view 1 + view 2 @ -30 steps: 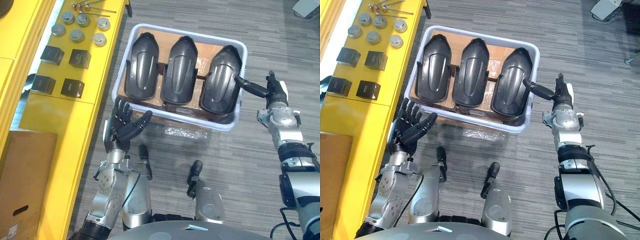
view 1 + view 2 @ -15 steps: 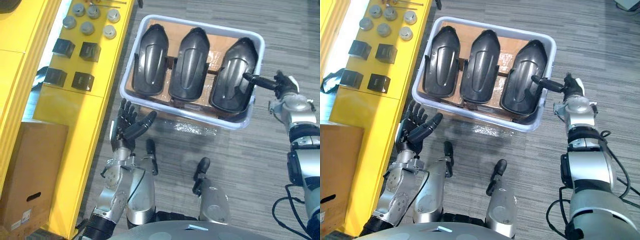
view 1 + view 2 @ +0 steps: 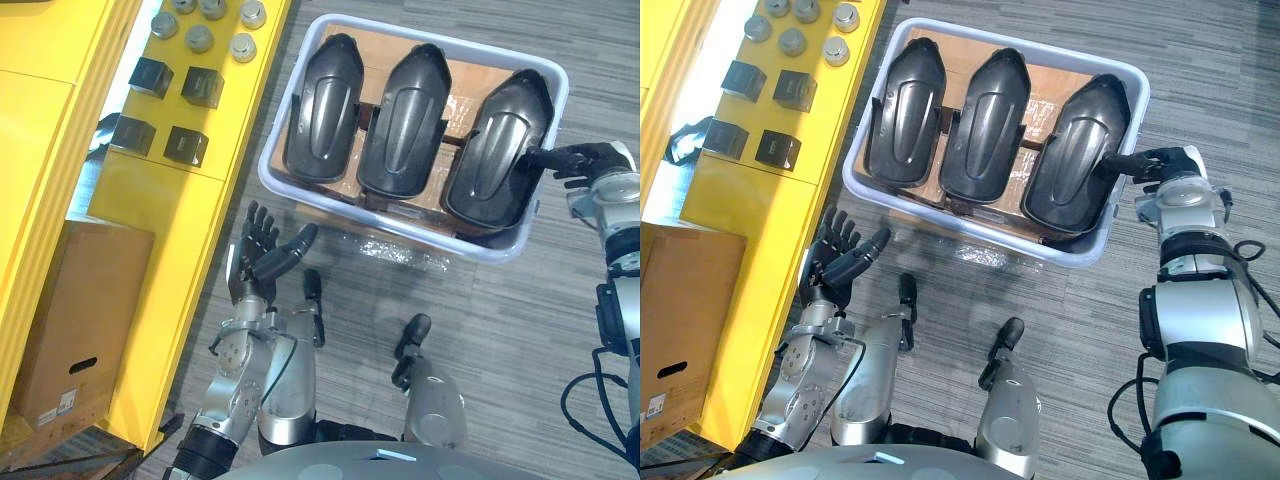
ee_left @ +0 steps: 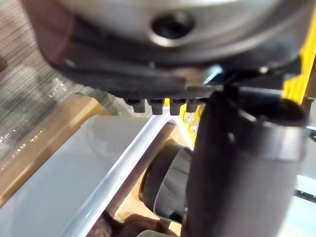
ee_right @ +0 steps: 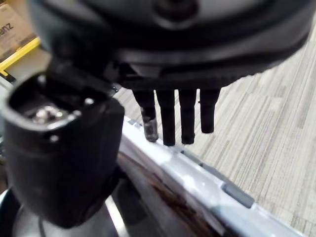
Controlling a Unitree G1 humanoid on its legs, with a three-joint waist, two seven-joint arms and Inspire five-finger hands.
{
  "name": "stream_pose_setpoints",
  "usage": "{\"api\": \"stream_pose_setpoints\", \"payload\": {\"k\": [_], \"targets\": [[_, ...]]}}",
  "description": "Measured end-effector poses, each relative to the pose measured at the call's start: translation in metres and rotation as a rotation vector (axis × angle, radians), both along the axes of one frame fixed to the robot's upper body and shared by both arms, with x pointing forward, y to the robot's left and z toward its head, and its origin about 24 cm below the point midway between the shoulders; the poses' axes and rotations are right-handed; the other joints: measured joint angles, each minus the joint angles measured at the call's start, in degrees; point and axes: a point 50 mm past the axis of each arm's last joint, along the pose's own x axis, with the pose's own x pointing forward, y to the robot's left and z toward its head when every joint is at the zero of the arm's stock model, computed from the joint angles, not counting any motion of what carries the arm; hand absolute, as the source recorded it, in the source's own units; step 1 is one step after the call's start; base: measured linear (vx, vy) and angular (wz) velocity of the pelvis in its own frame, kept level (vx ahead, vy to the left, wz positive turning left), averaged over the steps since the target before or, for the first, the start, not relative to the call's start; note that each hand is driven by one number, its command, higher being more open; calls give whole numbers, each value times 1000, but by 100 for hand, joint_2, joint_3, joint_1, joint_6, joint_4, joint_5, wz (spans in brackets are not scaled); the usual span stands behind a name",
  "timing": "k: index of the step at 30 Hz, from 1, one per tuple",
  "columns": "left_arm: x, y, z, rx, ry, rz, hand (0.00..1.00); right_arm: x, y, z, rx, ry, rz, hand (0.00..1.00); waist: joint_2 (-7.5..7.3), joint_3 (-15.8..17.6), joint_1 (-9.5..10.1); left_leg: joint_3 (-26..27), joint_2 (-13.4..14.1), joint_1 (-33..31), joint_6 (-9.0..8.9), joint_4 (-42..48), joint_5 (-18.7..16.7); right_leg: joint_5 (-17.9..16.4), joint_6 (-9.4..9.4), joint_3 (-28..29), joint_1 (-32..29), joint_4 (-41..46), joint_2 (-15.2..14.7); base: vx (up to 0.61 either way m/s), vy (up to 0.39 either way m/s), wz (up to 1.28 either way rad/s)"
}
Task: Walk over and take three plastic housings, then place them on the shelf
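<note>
Grey striped carpet floor runs under everything, and a yellow shelf stands along the robot's left, carrying a cluster of round metal cylinders and four black cubes. A brown cardboard box sits lower down on that side. On the floor beside the shelf is a pale plastic bin lined with cardboard; three black plastic housings lie side by side in it: the left housing, the middle housing and the right housing. The left hand hovers near the bin's near left corner, fingers spread, holding nothing. The right hand is at the bin's right rim, fingers partly bent outside it, thumb reaching across to the right housing.
</note>
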Motion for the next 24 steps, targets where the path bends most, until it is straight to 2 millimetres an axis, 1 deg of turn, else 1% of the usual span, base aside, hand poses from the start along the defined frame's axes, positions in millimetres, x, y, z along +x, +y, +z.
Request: {"api": "stream_pose_setpoints", "payload": {"k": [4, 7, 9, 11, 17, 21, 24], "targets": [[-1, -3, 0, -5, -3, -9, 100, -5, -5, -7, -35, 71, -39, 0, 150, -27, 4, 13, -31, 151, -6, -227, 128, -2, -4, -11, 54, -7, -6, 0, 0, 0], [-1, -4, 1, -6, -11, -8, 100, -6, -5, -9, -93, 102, -67, 0, 153, -28, -3, 14, -35, 169, -12, -305, 177, -1, -4, -17, 43, -12, -3, 0, 0, 0], [-2, -6, 0, -6, -6, -18, 100, -6, -7, -4, -121, 70, -113, 0, 153, -28, 7, 35, -56, 252, -11, -398, 221, 1, -4, -10, 78, -19, -15, 0, 0, 0], [-3, -7, -1, -6, -4, -20, 100, -8, -10, -2, -156, 78, -138, 0, 153, -28, 5, 47, -55, 307, -21, -477, 254, 1, -5, -9, 76, -38, -8, -3, 4, -3], [-3, -6, -2, -30, 6, -12, 100, -7, -9, 0, -191, 55, -122, 0, 153, -28, -81, 110, -53, 358, -27, -656, 351, 34, -21, 22, 48, -69, 7, 6, 4, -3], [-7, -5, -4, -31, 18, -8, 100, -3, -5, 5, -290, 31, -96, 0, 152, -28, -137, 140, -45, 372, -27, -674, 351, 72, -27, 44, 62, -126, 23, 6, 8, -3], [-10, -4, -7, -32, 27, -10, 100, -2, -3, 9, -330, -21, -93, 0, 151, -29, -159, 167, -41, 401, -29, -716, 370, 100, -27, 60, 77, -163, 31, 5, 12, -3]]}}
